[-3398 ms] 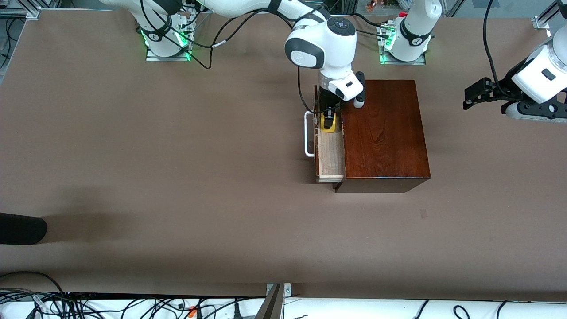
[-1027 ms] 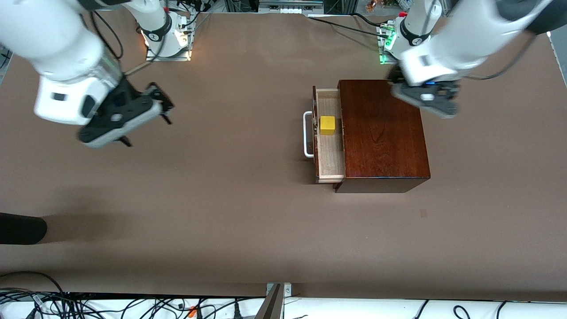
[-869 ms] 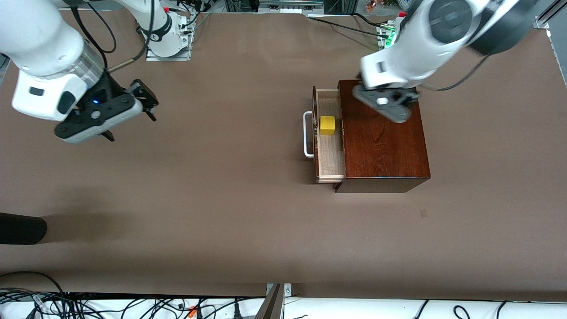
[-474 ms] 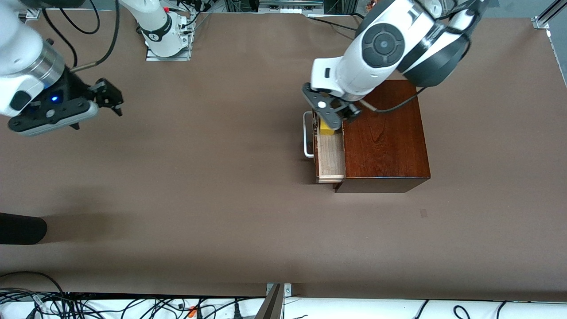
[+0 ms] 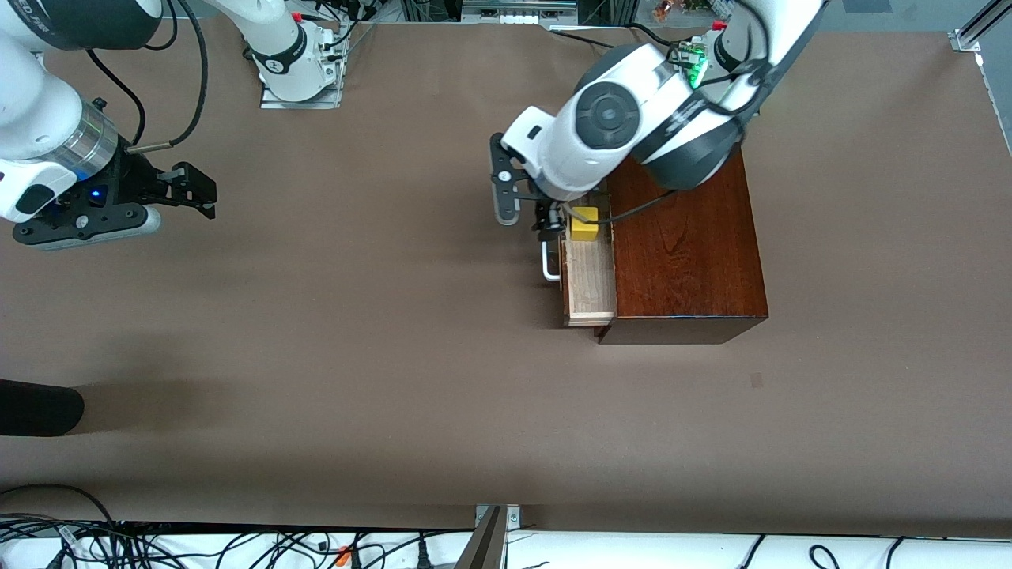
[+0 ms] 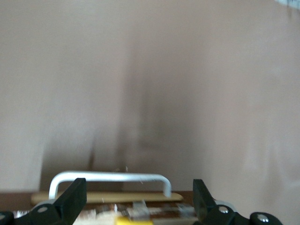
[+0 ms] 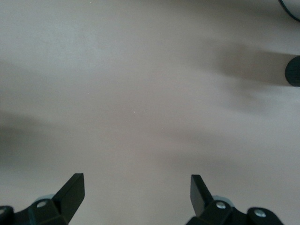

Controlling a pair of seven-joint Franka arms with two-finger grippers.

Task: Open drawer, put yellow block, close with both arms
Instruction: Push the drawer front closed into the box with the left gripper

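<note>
The dark reddish-brown wooden box (image 5: 688, 237) stands with its drawer (image 5: 589, 276) pulled open, showing the pale interior. The yellow block (image 5: 585, 224) lies in the drawer, free of both grippers. My left gripper (image 5: 547, 224) is open and hangs just above the white handle (image 5: 550, 265) and the drawer's front. In the left wrist view the handle (image 6: 110, 177) runs between the spread fingers (image 6: 75, 199), and a sliver of the yellow block (image 6: 129, 221) shows. My right gripper (image 5: 202, 190) is open and empty over bare table toward the right arm's end; its wrist view (image 7: 136, 192) shows mostly tabletop.
A black rounded object (image 5: 39, 407) lies at the table's edge toward the right arm's end, nearer the front camera; it also shows in the right wrist view (image 7: 293, 70). Cables (image 5: 237, 545) run along the near edge. The left arm's elbow hangs over the box.
My right gripper let go of the yellow block in the drawer and swung away to the right arm's end. My left arm swept in over the box to above the drawer handle.
</note>
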